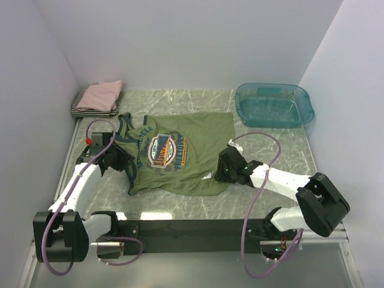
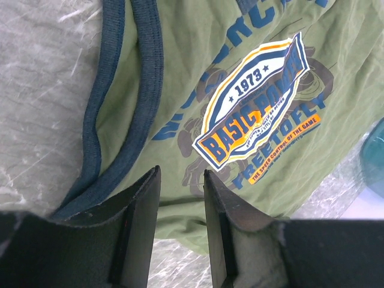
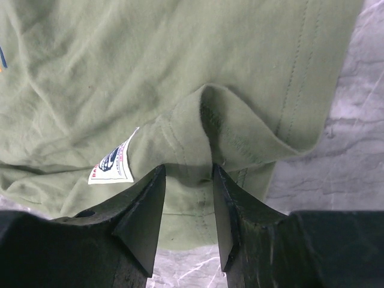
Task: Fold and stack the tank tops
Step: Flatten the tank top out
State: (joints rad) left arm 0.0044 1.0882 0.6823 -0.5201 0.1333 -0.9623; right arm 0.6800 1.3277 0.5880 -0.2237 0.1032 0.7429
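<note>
The olive-green tank top (image 1: 180, 153) lies spread flat on the marble table, print side up, with navy trim at its left end. My left gripper (image 1: 128, 170) is open just above its near left corner, beside the armhole trim (image 2: 129, 90); the chest print (image 2: 258, 99) lies ahead of the jaws (image 2: 182, 175). My right gripper (image 1: 223, 168) is open over the near right hem corner, where the cloth bunches into a small fold (image 3: 240, 129) above the jaws (image 3: 189, 171). A folded pink top (image 1: 101, 95) lies on a folded black-white striped top (image 1: 81, 108) at the back left.
A see-through teal plastic tub (image 1: 275, 105) stands at the back right. White walls close the table on three sides. A white label (image 3: 114, 161) is sewn near the tank top's hem. Bare marble (image 1: 270, 147) lies right of the shirt.
</note>
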